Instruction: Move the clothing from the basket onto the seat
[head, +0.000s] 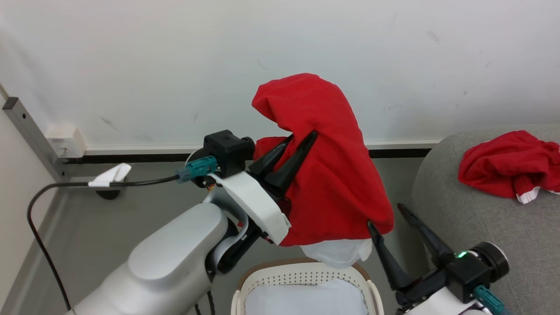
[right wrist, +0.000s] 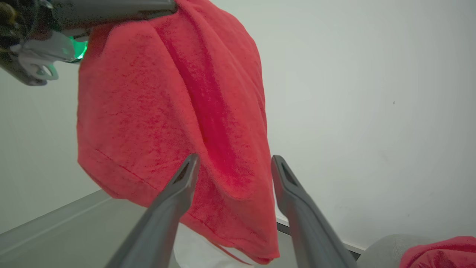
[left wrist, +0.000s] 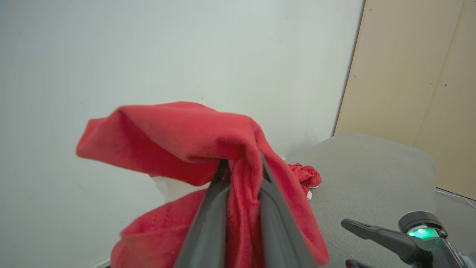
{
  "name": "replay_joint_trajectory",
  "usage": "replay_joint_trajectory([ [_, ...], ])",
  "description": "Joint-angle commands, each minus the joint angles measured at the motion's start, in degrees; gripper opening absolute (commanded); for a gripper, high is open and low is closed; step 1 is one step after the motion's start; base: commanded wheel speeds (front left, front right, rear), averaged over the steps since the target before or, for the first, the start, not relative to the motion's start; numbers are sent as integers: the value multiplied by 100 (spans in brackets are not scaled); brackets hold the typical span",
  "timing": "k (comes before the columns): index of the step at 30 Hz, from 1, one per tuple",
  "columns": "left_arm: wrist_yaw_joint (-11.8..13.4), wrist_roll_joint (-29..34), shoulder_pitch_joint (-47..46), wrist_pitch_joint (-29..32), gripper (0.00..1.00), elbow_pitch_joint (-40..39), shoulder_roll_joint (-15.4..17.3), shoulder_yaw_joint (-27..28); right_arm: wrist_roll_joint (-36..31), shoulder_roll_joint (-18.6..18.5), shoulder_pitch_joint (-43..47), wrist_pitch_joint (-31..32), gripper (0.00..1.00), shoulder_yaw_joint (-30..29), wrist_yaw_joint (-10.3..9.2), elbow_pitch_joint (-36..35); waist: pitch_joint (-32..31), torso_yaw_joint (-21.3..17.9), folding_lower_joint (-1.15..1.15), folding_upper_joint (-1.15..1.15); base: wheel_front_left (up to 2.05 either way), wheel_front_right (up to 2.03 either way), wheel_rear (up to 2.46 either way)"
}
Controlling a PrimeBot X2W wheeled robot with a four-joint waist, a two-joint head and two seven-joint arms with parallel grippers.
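Observation:
My left gripper (head: 302, 135) is shut on a bright red garment (head: 332, 175), held up in the air in front of the wall. The cloth drapes down over the fingers (left wrist: 212, 208), and a white part (head: 337, 251) hangs from its lower edge just above the basket (head: 302, 267). The cream basket sits at the bottom edge with pale fabric inside. My right gripper (head: 386, 215) stands open beside the hanging cloth's lower right edge, its fingers (right wrist: 171, 201) apart in front of the red garment (right wrist: 167, 111). A second red garment (head: 507, 164) lies crumpled on the grey seat (head: 472, 218) at the right.
A white wall (head: 175, 65) with a dark baseboard (head: 140, 155) runs behind. A black cable (head: 39, 210) loops over the grey floor at the left, near a metal post (head: 30, 131) and a white box (head: 65, 140). Beige panels (left wrist: 409, 74) stand beyond the seat (left wrist: 372, 167).

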Motion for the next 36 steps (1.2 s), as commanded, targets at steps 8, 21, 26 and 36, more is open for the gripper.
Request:
replay_joint_trajectory([
  [8, -40, -39, 23, 10, 0, 4, -132, -117, 91, -336, -771, 5, 100, 1112, -13, 468, -12, 149, 0, 0, 0, 0, 0],
  [21, -276, 87, 104, 194, 0, 76, -552, -645, 504, -428, -1857, 4, 100, 2271, -13, 1795, -96, 624, 0, 0, 0, 0, 0],
  [26, -346, 88, 135, 217, 0, 139, -665, -778, 611, -415, -2045, 4, 64, 2470, -13, 2026, -118, 795, 0, 0, 0, 0, 0],
  [36, -320, -1, 178, 214, 0, 286, -652, -803, 779, -345, -1876, 4, 0, 2196, -13, 2042, -163, 1011, 0, 0, 0, 0, 0],
])
